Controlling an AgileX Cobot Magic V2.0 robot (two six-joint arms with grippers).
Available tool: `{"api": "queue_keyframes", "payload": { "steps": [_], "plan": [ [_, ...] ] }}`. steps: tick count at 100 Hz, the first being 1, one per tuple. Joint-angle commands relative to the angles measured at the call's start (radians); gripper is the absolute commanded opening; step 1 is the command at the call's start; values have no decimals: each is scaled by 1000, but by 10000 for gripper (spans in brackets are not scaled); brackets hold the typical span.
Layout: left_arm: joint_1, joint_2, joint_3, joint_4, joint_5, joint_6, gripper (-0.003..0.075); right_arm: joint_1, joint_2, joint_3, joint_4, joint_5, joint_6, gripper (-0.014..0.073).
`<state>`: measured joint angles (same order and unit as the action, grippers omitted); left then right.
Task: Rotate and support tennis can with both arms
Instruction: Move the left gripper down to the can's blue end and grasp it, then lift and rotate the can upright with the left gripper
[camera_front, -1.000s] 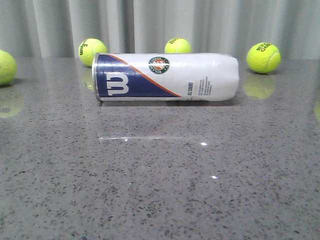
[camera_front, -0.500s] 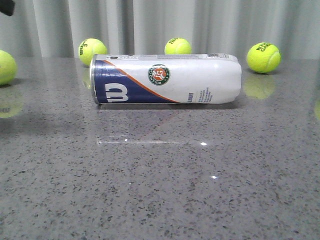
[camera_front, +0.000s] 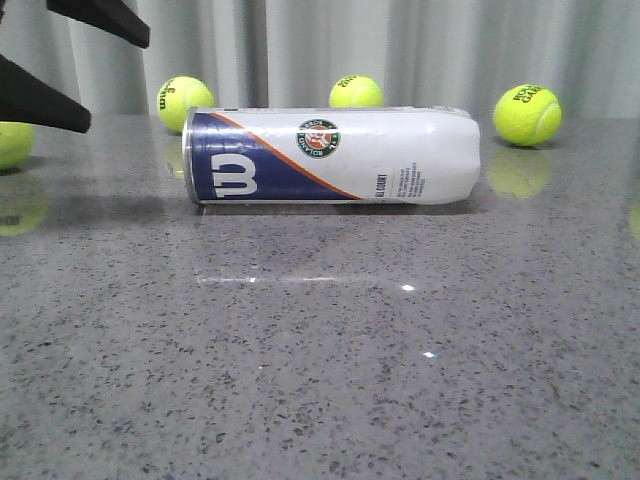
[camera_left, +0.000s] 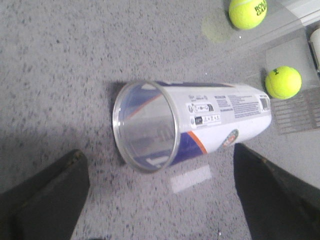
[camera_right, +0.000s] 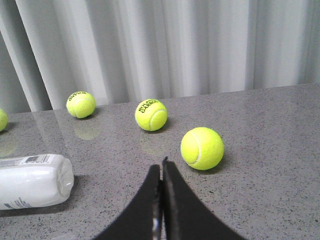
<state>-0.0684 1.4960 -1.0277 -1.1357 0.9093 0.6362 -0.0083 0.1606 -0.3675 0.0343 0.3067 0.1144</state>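
Progress is small: long white plastic tennis can (camera_front: 332, 155) with navy end lies on its side on grey table (camera_front: 320, 380), untouched. Left gripper (camera_left: 160, 200), jaws spread wide, hovers near its open end. Right gripper (camera_right: 161, 172) is pressed together, well apart from it.

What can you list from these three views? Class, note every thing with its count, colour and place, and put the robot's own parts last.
tennis can: one, white with a navy-blue end, lying on its side mid-table, open mouth toward the left gripper.
tennis balls: five, yellow-green; in the front view, three behind the can by the curtain, one at the left edge; one near the right gripper.
table: one, grey speckled stone.
curtain: one, pale grey, behind the table.
left gripper: black, open, just short of the can's mouth.
right gripper: black, shut, off the can's closed end.
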Motion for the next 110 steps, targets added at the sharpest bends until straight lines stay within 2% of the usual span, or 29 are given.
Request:
{"api": "queue_keyframes", "payload": {
  "steps": [1,16,36,54,62,66,67,68,70,71,72,73,84,97,110],
  "plan": [
    [-40,16,-72,-70,17,12,566,-6,11,-20,-4,-82,-6,-66],
    [-92,99,-141,-78,13,12,566,-6,11,-20,-4,-82,-6,-66],
    [-148,193,-190,-183,26,12,566,-6,11,-20,-4,-82,-6,-66],
    [-212,229,-221,-192,47,12,546,-6,11,-20,-4,-82,-6,-66],
    [-225,232,-226,-192,49,12,459,-6,11,-20,-4,-82,-6,-66],
    [-226,232,-226,-197,61,12,370,-6,11,-20,-4,-82,-6,-66],
    [-226,232,-226,-197,64,12,370,-6,11,-20,-4,-82,-6,-66],
    [-226,232,-226,-200,71,12,326,-6,11,-20,-4,-82,-6,-66],
    [-226,232,-226,-205,78,12,310,-6,11,-20,-4,-82,-6,-66],
    [-226,232,-226,-207,85,12,262,-6,11,-20,-4,-82,-6,-66],
    [-226,232,-226,-207,89,12,262,-6,11,-20,-4,-82,-6,-66],
    [-226,232,-226,-209,96,12,214,-6,11,-20,-4,-82,-6,-66],
    [-214,232,-226,-252,156,12,-15,-6,11,-20,-4,-82,-6,-66],
    [-194,216,-240,-315,228,59,-21,-6,11,-20,-4,-82,-6,-66],
    [-178,155,-284,-303,247,61,-21,-6,11,-20,-4,-82,-6,-66]
  ]
}}
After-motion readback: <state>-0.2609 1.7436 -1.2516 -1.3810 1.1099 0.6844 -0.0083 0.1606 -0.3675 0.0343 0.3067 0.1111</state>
